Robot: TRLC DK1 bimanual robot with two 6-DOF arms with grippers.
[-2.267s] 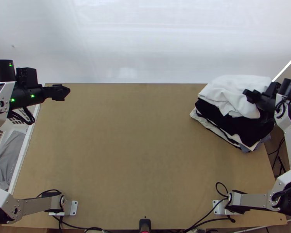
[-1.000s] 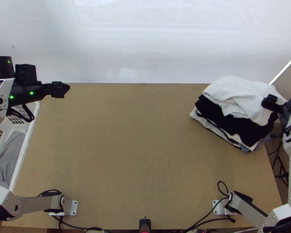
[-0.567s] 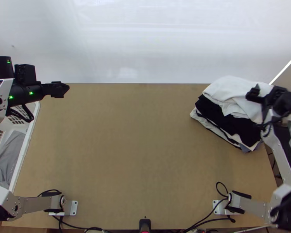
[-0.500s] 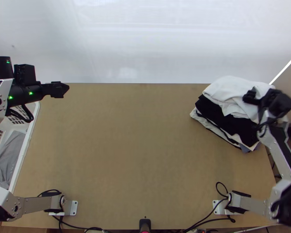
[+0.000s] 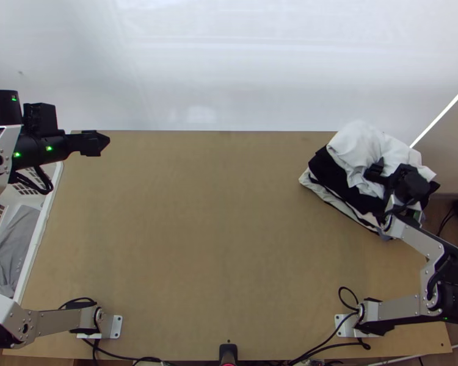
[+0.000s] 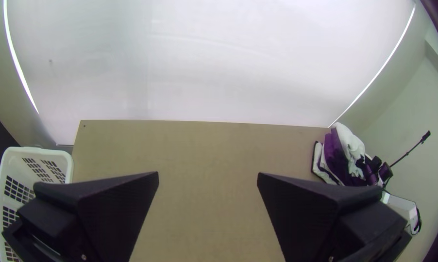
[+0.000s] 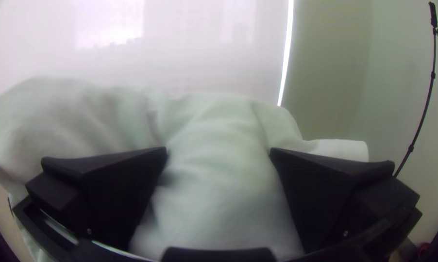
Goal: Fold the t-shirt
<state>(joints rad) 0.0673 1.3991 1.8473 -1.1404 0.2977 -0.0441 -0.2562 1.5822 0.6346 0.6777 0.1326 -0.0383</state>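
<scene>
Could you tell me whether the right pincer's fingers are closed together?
No, the right pincer stands open, its black fingers apart with white cloth visible between them.

white basket (image 6: 39, 152), wooden table (image 5: 198, 244), black pole (image 7: 433, 75)

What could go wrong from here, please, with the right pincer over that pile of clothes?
The right pincer stands open over the bunched white cloth; if it closes too deep, it might also catch the black cloth beneath.
The pile lies by the right edge of the table, so a sideways push could send some of it over.
</scene>
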